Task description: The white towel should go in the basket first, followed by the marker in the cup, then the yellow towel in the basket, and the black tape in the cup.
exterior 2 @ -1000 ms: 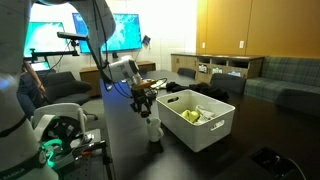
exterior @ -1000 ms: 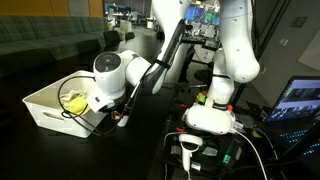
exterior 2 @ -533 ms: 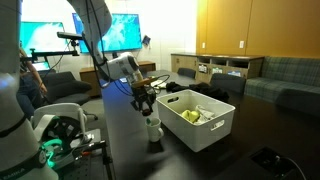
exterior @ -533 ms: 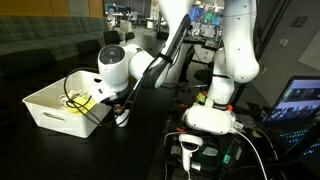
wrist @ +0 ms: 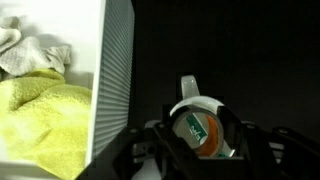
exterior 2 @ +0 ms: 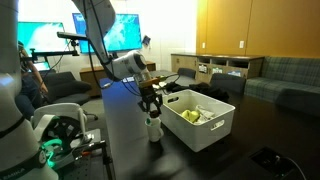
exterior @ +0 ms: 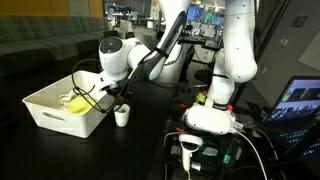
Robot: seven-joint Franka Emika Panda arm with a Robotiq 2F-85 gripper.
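Observation:
In the wrist view my gripper (wrist: 200,142) is shut on the black tape (wrist: 199,130), a dark roll with an orange and green core. Right behind it is the white cup (wrist: 207,104), with something green (wrist: 187,88) sticking out of it. Both exterior views show the gripper (exterior: 118,97) (exterior 2: 150,101) hanging just above the cup (exterior: 122,116) (exterior 2: 154,128), beside the basket (exterior: 48,109) (exterior 2: 212,134). Inside the basket lie the yellow towel (wrist: 40,115) (exterior: 73,102) (exterior 2: 191,115) and the white towel (wrist: 28,50).
The ribbed basket wall (wrist: 115,70) stands close beside the cup. The robot's white base (exterior: 212,115) and a VR controller (exterior: 190,147) sit to one side. Sofas and cabinets (exterior 2: 215,70) line the far room.
The arm has lifted and shifted a little away from the basket's side, so the cup now shows below the gripper. The jaws keep the same hold.

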